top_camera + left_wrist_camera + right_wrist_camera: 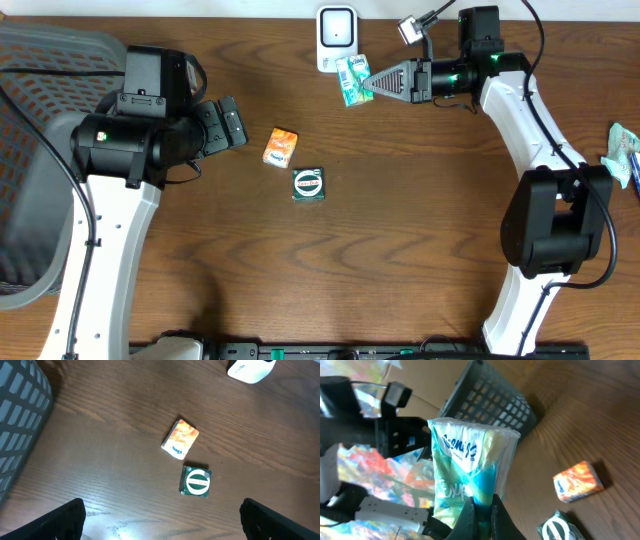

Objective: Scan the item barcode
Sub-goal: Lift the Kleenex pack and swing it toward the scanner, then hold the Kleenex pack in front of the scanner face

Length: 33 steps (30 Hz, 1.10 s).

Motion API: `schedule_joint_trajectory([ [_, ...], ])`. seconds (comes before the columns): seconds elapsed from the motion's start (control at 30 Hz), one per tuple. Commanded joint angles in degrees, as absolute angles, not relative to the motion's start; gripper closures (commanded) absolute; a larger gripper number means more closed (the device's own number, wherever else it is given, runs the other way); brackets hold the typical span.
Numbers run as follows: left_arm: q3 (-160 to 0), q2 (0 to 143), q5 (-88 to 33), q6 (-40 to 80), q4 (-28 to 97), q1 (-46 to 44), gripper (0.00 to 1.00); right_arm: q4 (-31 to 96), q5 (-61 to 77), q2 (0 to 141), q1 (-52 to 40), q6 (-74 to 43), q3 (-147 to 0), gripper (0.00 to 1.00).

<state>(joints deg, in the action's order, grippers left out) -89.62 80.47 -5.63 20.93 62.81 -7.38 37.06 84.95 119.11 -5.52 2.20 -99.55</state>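
My right gripper [372, 82] is shut on the item, a green and blue tissue pack [352, 80], and holds it just right of the white barcode scanner [337, 38] at the table's far edge. In the right wrist view the pack [470, 460] stands upright, pinched at its lower end between the fingers [470, 517] of that gripper [484, 515]. No barcode shows on the visible face. My left gripper [232, 122] hangs open over the left of the table, its fingers [60, 520] wide apart with nothing between them.
An orange pack [281, 147] and a square green pack [308, 184] lie mid-table, also seen from the left wrist as orange pack [180, 439] and green pack [195, 481]. A grey basket [40, 150] stands at the far left. Another teal pack [622, 150] lies at the right edge.
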Motion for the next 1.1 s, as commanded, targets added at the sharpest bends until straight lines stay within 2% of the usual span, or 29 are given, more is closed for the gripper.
schedule_joint_trajectory([
  [0.0,-90.32,80.49,-5.28,20.60,62.96,-7.14,0.02,37.06,89.47,118.45,-6.04,4.58,-99.61,0.99],
  [1.07,-90.32,80.49,-5.28,20.60,62.96,-7.14,0.02,37.06,88.31,118.45,-8.16,4.99,-99.61,0.99],
])
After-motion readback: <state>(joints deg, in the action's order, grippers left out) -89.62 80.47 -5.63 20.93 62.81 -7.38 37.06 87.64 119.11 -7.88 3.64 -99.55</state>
